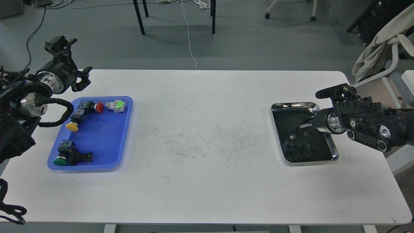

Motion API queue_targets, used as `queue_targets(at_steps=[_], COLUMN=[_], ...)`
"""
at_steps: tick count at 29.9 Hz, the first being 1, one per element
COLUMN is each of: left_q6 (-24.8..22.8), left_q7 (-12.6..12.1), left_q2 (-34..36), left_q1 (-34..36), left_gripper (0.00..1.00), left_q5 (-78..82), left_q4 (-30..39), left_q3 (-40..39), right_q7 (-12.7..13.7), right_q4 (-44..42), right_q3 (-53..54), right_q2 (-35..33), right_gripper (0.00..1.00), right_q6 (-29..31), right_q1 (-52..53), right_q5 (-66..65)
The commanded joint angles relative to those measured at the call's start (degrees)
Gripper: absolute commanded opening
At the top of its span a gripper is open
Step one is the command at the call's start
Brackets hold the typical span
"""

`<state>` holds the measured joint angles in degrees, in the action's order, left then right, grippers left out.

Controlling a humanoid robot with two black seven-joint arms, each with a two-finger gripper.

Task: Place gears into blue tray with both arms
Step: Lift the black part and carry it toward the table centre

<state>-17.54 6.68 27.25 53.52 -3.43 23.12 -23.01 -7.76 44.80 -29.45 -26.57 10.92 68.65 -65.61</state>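
Observation:
The gears (295,144) are small dark pieces lying in a shiny steel tray (292,105) at the right of the table; single ones are hard to make out against its dark bottom. My right gripper (303,125) reaches in from the right and hovers over the tray's middle. I have told its fingers to close, but they are dark and small, so I cannot tell whether they hold anything. The blue tray (105,139) lies at the left. My left gripper (83,77) hangs just behind the blue tray's far left corner, its two claws apart and empty.
Several push-button switches lie in the blue tray: red-capped (93,106), green-and-white (116,105), yellow-capped (75,121) and green-capped (69,156). Scuff marks (207,142) cover the bare table middle. A chair with draped cloth (378,51) stands off the table's far right corner.

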Motion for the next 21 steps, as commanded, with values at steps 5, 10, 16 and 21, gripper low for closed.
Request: queue_targets(at_steps=[5, 10, 16, 21], left_q6=[0.05, -0.03, -0.03, -0.03], left_q7=[-0.09, -0.18, -0.44, -0.44], left_q2=[0.35, 0.88, 2.81, 4.39], left_q1=[0.18, 0.44, 0.62, 0.70], left_gripper=[0.99, 0.99, 0.99, 0.99], left_q5=[0.00, 0.00, 0.00, 0.09], left_q4=[0.00, 0.09, 0.35, 0.70], left_q3=[0.16, 0.25, 0.25, 0.25], right_q7=[0.03, 0.03, -0.15, -2.25], right_q4=[0.02, -0.07, -0.16, 0.63], right_q3=[1.06, 4.04, 7.29, 9.92], right_q2=[0.37, 3.53, 10.03, 15.13], right_gripper=[0.01, 0.01, 0.00, 0.00], right_q6=[-0.47, -2.92, -8.27, -15.13], right_q1=[4.38, 6.49, 9.04, 9.40], right_q5=[0.22, 0.40, 0.83, 1.10])
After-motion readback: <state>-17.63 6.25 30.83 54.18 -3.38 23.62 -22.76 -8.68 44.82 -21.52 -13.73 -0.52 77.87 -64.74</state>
